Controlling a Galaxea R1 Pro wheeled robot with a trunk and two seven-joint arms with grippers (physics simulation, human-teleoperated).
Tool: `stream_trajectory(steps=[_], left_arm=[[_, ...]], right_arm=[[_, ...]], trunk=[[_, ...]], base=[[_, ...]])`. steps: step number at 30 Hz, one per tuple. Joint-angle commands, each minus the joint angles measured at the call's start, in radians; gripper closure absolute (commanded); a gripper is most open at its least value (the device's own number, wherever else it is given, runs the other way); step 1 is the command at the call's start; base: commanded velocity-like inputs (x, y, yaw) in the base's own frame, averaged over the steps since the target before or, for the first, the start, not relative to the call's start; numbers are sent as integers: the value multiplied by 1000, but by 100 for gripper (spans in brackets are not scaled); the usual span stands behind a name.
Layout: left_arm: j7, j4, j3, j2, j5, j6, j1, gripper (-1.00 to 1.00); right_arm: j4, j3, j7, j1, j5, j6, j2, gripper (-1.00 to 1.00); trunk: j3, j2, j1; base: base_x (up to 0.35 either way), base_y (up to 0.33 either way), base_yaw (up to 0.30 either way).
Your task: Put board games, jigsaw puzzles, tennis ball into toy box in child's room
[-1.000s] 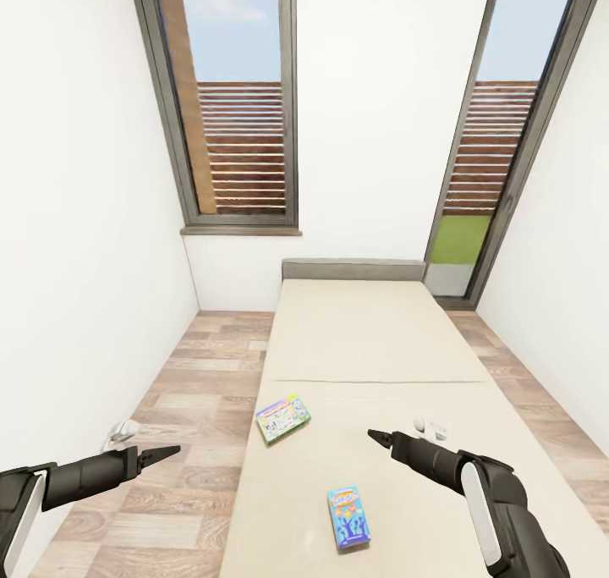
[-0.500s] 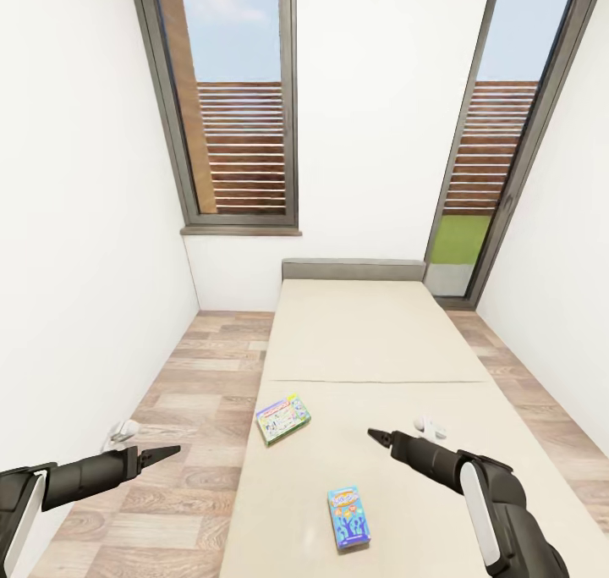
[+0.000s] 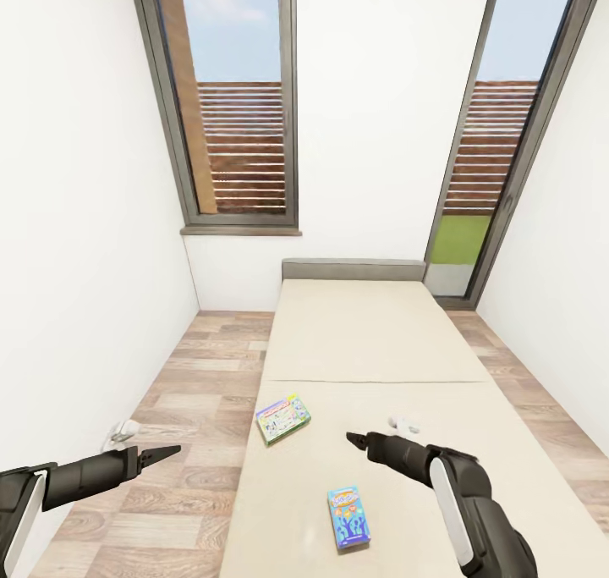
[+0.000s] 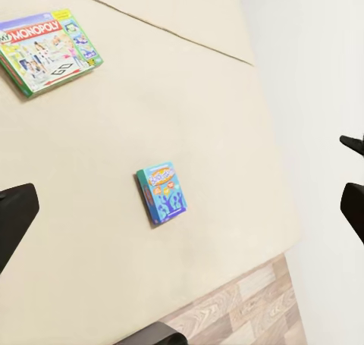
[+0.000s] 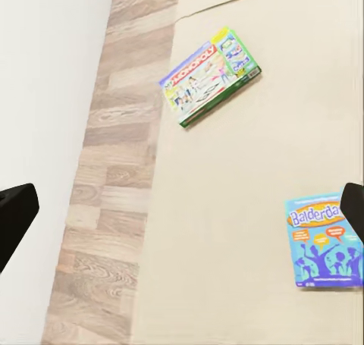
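**Beige bed, two game boxes, both arms held out empty**

Beige and bare, the bed (image 3: 372,341) ran away from the head camera toward a white wall with a tall window (image 3: 241,96) on the left and a glass door (image 3: 499,138) on the right. Wood-plank floor (image 3: 194,392) lay along both sides of it. Two board games lay flat on the near half of the mattress, well apart: the green Monopoly box (image 3: 282,418) near the bed's left edge, and the smaller blue box (image 3: 348,517) closer to the robot, near the middle. The left tool (image 3: 169,453) hung over the floor beside the bed, its fingers drawn to a dark point, holding nothing. The right tool (image 3: 355,438) hung above the mattress between the two boxes, touching neither, also pointed and empty; from this angle I could not tell how wide either one stood.

From the left wrist camera, the Monopoly box (image 4: 49,51) and the blue box (image 4: 161,192) both rested on the beige cover, with floor planks (image 4: 243,315) past the bed's edge. The left tool's two dark fingertips (image 4: 14,216) sat at opposite edges of the picture, spread wide with nothing between them.

From the right wrist camera, the Monopoly box (image 5: 211,75) lay askew near the edge of the mattress beside the planks (image 5: 114,170), and the blue box (image 5: 323,240) lay nearer. The right tool's fingertips (image 5: 15,216) were likewise spread apart, released and empty.
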Motion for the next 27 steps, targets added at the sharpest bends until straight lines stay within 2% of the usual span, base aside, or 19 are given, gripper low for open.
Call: stream_trajectory(steps=[1,2,3,5,6,7,9,10,14,19,22,27], left_arm=[[-4,0,1,0,0,10,-1,-100],[-4,0,1,0,0,10,-1,-100],[-4,0,1,0,0,10,-1,-100],[-3,-1,1,1,0,10,-1,-100],[-3,-1,1,0,0,10,-1,-100],[-3,-1,1,0,0,11,-1,-100],[-2,-1,1,0,0,11,-1,-100],[-2,-1,1,0,0,11,-1,-100],[-1,-1,0,0,0,11,-1,-100],[-3,-3,0,-1,1,16,-1,-100],[-3,-6,0,0,1,25,-5,-100],[7,-11,-5,-5,-7,35,-85,-100]], right_arm=[[1,10,-31,-3,-3,13,8,-100],[6,27,-106,-10,-8,29,27,-100],[8,34,-147,-16,-9,38,38,-100],[21,50,-329,-56,-12,68,83,-100],[41,54,-419,-80,-15,74,83,-100],[54,56,-461,-93,-16,77,83,-100],[113,59,-589,-148,-24,81,83,-100],[145,60,-625,-173,-30,78,83,-100],[266,61,-673,-236,-39,31,83,-100],[417,57,-688,-321,-42,-36,83,-100],[453,54,-690,-343,-43,-48,83,-100],[475,53,-692,-355,-49,-65,83,-100]], trunk=[[-2,-2,1],[-2,-2,1],[-2,-2,1],[-2,-2,1],[-2,-2,1],[-2,-2,1],[-2,-2,1],[-2,-2,1],[-2,-2,1],[-2,-2,1],[-2,-2,1],[-2,-2,1]], base=[[0,0,0],[0,0,0],[0,0,0],[0,0,0],[0,0,0],[0,0,0],[0,0,0],[0,0,0],[0,0,0],[0,0,0],[0,0,0],[0,0,0]])
